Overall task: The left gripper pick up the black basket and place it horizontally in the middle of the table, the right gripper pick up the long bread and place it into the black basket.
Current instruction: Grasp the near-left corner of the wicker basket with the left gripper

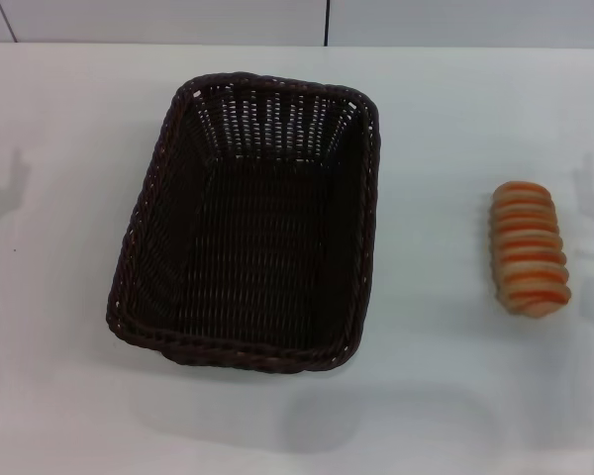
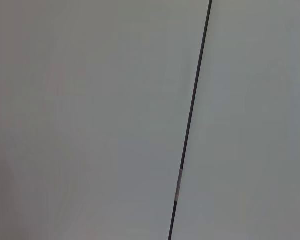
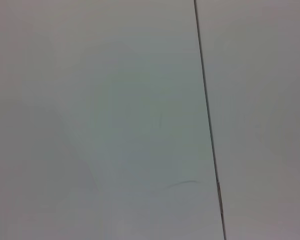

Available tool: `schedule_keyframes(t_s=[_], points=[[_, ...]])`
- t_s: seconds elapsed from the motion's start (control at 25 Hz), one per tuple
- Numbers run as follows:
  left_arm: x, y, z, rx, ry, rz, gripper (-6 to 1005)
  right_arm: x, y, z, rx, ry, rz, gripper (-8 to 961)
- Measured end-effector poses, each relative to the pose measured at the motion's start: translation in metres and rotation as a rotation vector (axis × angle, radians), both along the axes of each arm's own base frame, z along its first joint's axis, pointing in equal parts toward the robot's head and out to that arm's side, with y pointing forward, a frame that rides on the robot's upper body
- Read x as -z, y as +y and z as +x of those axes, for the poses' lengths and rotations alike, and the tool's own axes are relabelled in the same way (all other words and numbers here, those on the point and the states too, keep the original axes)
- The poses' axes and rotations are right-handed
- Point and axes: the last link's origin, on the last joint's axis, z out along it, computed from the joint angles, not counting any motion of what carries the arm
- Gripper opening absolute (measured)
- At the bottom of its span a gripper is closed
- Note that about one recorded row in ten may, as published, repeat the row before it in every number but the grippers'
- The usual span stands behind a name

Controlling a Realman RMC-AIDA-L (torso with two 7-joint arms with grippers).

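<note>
The black basket (image 1: 252,223) is a large dark woven wicker basket standing upright on the white table (image 1: 69,396), a little left of centre, its long side running away from me, and it holds nothing. To its right, apart from it, the long bread (image 1: 528,247) lies on the table, a tan ridged loaf with orange-brown stripes. Neither gripper shows in any view. Both wrist views hold only a pale flat surface crossed by a thin dark seam (image 2: 192,115).
The table's far edge meets a light wall with dark seams (image 1: 326,22) at the top of the head view. Faint shadows fall on the table at its left and right edges.
</note>
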Motion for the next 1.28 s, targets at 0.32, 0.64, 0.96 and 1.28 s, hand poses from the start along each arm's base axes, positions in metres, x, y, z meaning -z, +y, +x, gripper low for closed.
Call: schedule_keyframes(t_s=[0.32, 0.64, 0.96, 1.28], points=[[0.0, 0.001, 0.0, 0.001, 0.0, 0.0, 781, 0.0, 0.001, -0.001, -0.001, 0.001, 0.003, 823], [0.003, 0.003, 0.006, 0.027, -0.021, -0.014, 780, -0.001, 0.001, 0.0, 0.004, 0.003, 0.007, 824], [-0.007, 0.004, 0.017, 0.136, -0.187, -0.037, 778, -0.001, 0.001, 0.001, 0.005, 0.003, 0.007, 824], [-0.029, 0.012, 0.031, 0.262, -0.337, -0.127, 777, -0.001, 0.0, 0.001, 0.006, 0.004, 0.008, 824]])
